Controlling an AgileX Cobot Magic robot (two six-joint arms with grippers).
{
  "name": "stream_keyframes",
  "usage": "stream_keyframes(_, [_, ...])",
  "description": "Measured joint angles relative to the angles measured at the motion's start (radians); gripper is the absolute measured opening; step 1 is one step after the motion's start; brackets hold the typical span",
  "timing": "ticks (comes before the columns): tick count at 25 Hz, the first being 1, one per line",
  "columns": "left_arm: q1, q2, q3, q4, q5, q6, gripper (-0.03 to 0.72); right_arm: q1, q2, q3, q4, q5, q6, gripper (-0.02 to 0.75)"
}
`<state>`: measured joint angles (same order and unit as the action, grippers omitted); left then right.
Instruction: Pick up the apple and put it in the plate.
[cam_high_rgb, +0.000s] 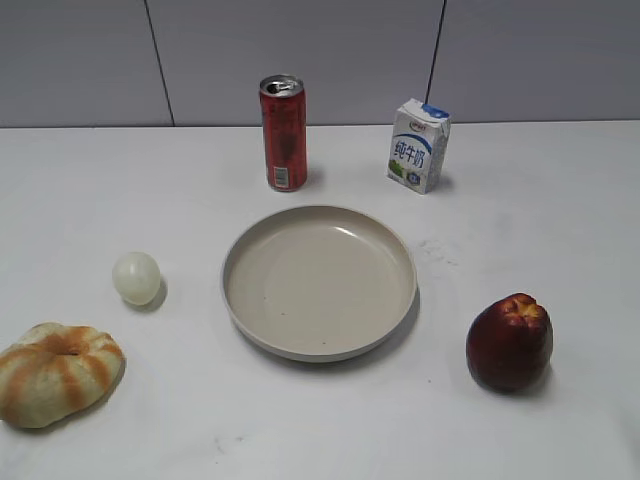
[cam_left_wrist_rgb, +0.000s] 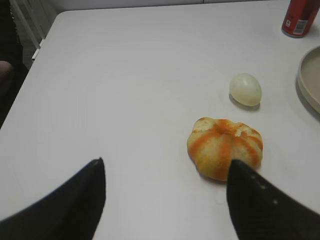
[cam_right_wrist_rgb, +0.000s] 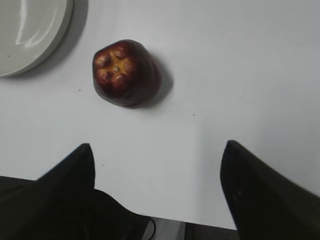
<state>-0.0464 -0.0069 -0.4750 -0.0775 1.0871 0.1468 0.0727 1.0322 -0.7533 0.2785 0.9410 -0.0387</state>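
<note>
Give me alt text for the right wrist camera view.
A dark red apple sits on a white table, just right of a beige plate at the top left corner. The open right gripper is below, holding nothing.

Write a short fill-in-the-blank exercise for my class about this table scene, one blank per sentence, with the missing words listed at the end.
1. The plate holds ____ food.
2. In the exterior view, the apple sits to the ____ of the plate.
3. The carton and the ____ stand upright behind the plate.
4. The right gripper is ____, with nothing between its fingers.

Missing words: no; right; can; open
</note>
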Motion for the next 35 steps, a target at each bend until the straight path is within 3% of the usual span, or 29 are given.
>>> stream_keyframes(3, [0.0,0.0,0.0,0.0,0.0,0.0,0.572,0.053,0.158,-0.071,0.026,0.001,-0.024,0.588])
stream_keyframes(7, [0.0,0.0,0.0,0.0,0.0,0.0,0.572,0.215,0.335,-0.169,0.006,0.004,-0.02,0.588])
stream_keyframes(10, [0.0,0.0,0.0,0.0,0.0,0.0,0.572,0.346,0.445,-0.231,-0.095,0.001,0.064,0.588])
stream_keyframes(13, [0.0,0.0,0.0,0.0,0.0,0.0,0.572,0.405,0.531,-0.269,-0.185,-0.002,0.175,0.588])
stream_keyframes(20, [0.0,0.0,0.0,0.0,0.0,0.0,0.572,0.384,0.624,-0.273,-0.253,-0.038,0.239,0.588])
stream_keyframes(28, [0.0,0.0,0.0,0.0,0.0,0.0,0.572,0.31,0.709,-0.275,-0.216,-0.08,0.246,0.588])
stream_keyframes(35, [0.0,0.0,0.0,0.0,0.0,0.0,0.572,0.303,0.78,-0.282,-0.163,-0.085,0.241,0.575])
